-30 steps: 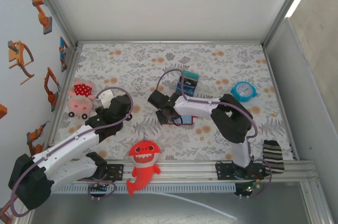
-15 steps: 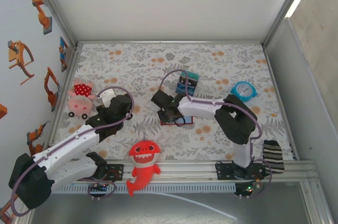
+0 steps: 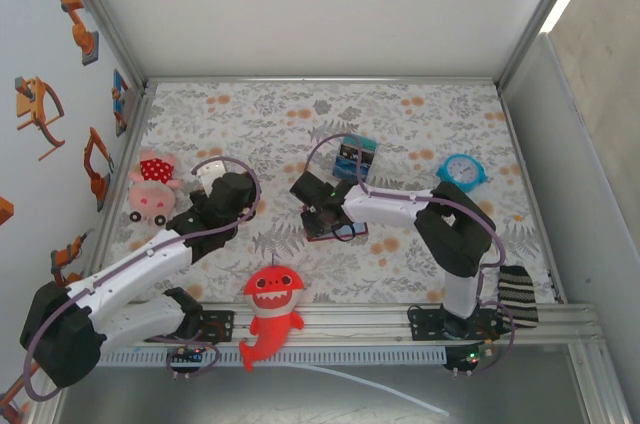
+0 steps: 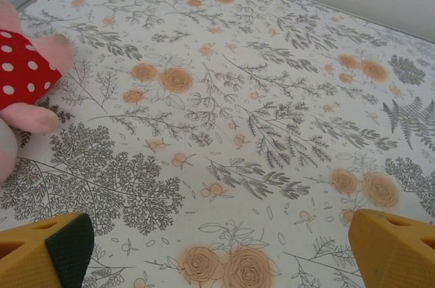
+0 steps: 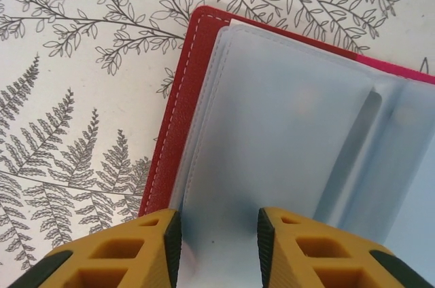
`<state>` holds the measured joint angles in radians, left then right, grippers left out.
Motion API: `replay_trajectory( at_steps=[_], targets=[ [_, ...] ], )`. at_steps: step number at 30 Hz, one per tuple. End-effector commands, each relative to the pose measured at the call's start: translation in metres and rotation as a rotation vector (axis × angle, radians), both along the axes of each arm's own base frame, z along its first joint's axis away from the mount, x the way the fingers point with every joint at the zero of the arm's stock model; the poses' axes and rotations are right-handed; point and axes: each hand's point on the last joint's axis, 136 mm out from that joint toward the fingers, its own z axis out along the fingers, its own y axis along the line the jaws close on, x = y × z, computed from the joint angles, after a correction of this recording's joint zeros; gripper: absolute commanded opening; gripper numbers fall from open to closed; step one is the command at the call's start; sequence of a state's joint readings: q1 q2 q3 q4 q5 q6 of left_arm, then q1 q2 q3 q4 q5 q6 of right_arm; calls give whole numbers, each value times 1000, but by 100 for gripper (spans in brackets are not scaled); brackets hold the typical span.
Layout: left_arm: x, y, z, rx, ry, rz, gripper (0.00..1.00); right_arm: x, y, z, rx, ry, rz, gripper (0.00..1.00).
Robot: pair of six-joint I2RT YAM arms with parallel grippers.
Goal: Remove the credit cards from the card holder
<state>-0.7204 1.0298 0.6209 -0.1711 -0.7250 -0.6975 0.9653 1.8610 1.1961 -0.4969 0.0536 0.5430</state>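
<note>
Right claw narrow over open card holder lying crosswise, grip unclear; left claw wide.

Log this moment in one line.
left gripper: open, above table | right gripper: jaws apart over card holder | card holder: lying open

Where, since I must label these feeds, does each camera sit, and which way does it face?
Top: above and behind the arms, looking down on the table; both arms, left gripper and right gripper show.
Left wrist: on the left arm, looking slantwise across the table; yellow fingers wide apart at bottom corners.
Right wrist: on the right arm, looking straight down on the open wallet; fingers at bottom.
Shared: top and right wrist, the wallet; top and left wrist, the pig toy.
</note>
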Motion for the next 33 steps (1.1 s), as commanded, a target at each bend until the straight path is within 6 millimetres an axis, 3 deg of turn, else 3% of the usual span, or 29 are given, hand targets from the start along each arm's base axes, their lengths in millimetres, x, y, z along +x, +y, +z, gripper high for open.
replay_trajectory(
  at_steps=[1,19,25,33],
  targets=[
    [5,-9,14,-10,-28,-25,97,6,-13,16,-26,-50,-35,35],
    [6,-12,15,4,-24,-35,97,20,-51,30,-67,-111,-144,33],
    [9,-15,13,6,-16,-36,97,11,-28,28,17,-74,-70,39],
    [12,-20,9,4,3,-41,97,4,-18,16,-18,-37,-30,48]
  ],
)
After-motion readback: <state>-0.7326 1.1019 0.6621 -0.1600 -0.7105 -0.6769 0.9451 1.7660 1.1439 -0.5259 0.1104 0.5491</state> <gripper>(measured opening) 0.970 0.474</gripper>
